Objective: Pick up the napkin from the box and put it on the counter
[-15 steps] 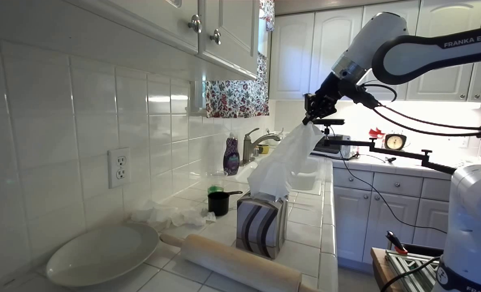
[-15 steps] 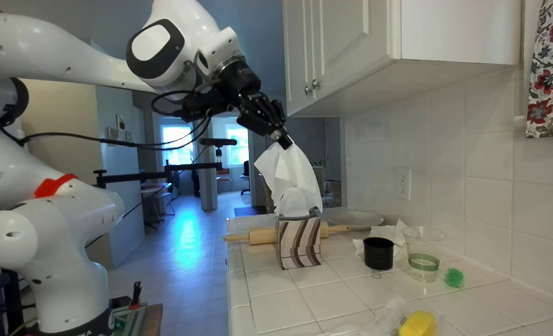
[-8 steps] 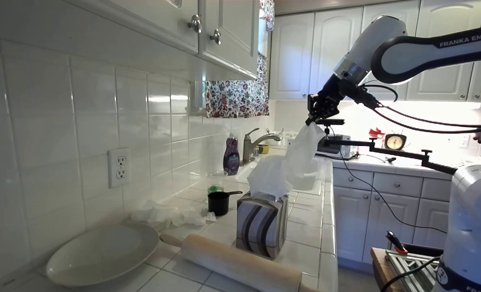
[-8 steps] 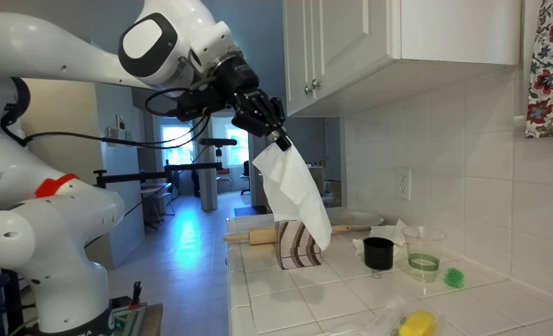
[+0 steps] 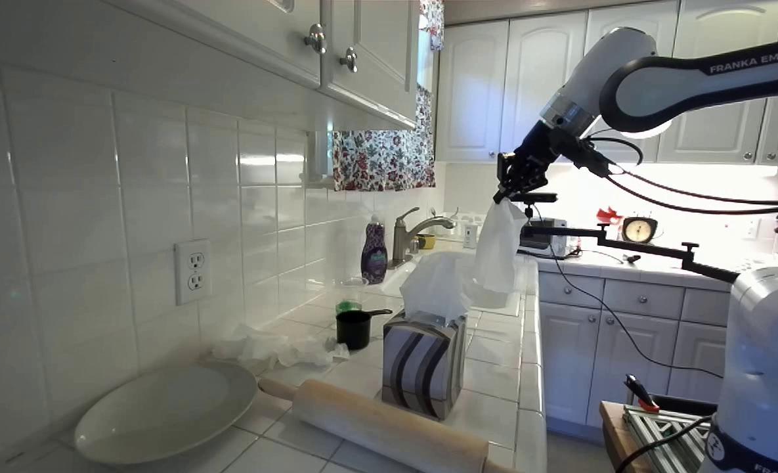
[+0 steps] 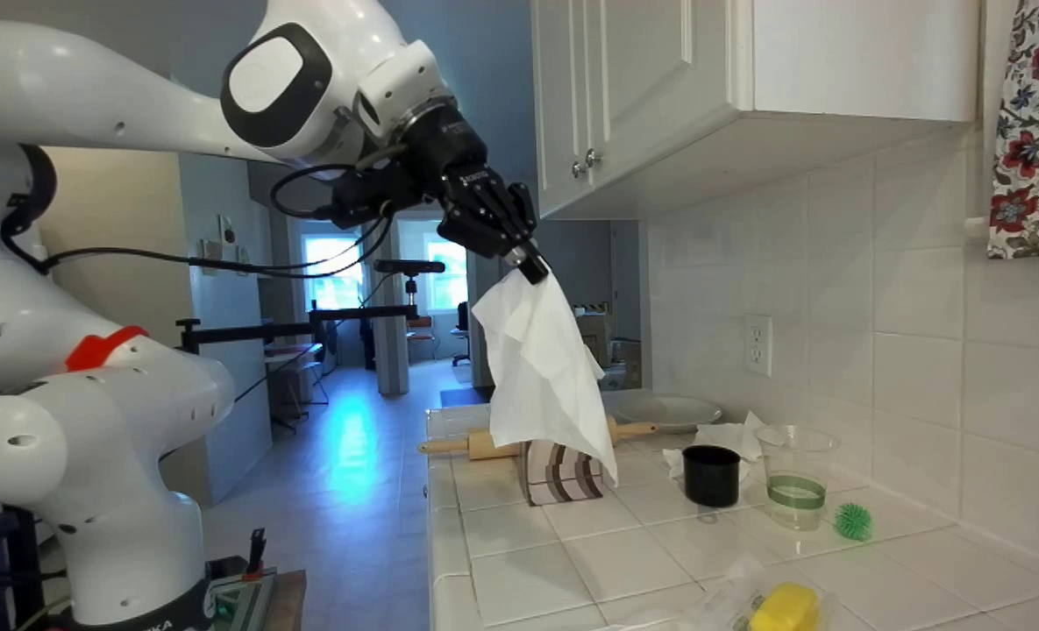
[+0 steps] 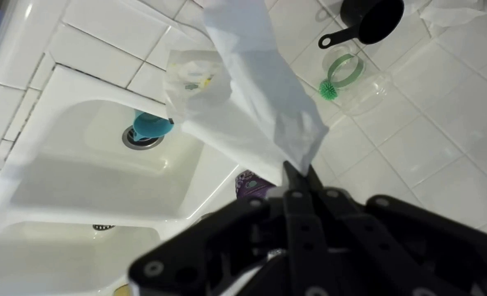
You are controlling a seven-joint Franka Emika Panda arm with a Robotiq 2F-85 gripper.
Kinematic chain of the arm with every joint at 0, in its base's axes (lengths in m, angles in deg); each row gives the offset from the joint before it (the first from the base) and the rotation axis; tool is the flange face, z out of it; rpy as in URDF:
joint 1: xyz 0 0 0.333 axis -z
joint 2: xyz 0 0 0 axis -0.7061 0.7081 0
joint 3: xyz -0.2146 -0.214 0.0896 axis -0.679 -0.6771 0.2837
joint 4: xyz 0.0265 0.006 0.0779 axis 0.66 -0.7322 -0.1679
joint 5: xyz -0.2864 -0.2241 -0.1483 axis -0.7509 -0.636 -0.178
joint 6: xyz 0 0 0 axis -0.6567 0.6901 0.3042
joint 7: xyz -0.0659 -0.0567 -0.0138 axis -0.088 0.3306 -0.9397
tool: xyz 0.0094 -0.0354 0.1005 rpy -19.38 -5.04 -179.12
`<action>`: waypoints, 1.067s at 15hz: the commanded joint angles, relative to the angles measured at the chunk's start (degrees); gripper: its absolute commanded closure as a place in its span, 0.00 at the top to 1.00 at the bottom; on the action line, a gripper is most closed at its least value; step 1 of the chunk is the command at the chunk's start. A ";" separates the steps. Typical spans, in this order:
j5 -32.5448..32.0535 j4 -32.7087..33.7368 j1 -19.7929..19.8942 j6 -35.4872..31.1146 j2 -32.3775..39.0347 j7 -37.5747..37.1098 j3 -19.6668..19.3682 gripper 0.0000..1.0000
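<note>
Standing near the counter's (image 5: 494, 374) robot-side edge, the box (image 5: 423, 368) shows another tissue (image 5: 433, 289) poking up; rightward in an exterior view, the napkin (image 5: 499, 246), newly free of it, hangs aloft, pinched in the gripper (image 5: 498, 198). Picking looks done; only release likely remains.

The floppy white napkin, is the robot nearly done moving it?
Done: the floppy white napkin looks free of the striped grey cardboard box, its lower edge dangling. In hand: the black gripper pinches its top. Left: it hangs above the white tiled counter; only release remains.
</note>
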 commanded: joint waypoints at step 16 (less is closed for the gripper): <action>15.48 4.68 -6.64 17.34 1.81 9.16 -1.92 1.00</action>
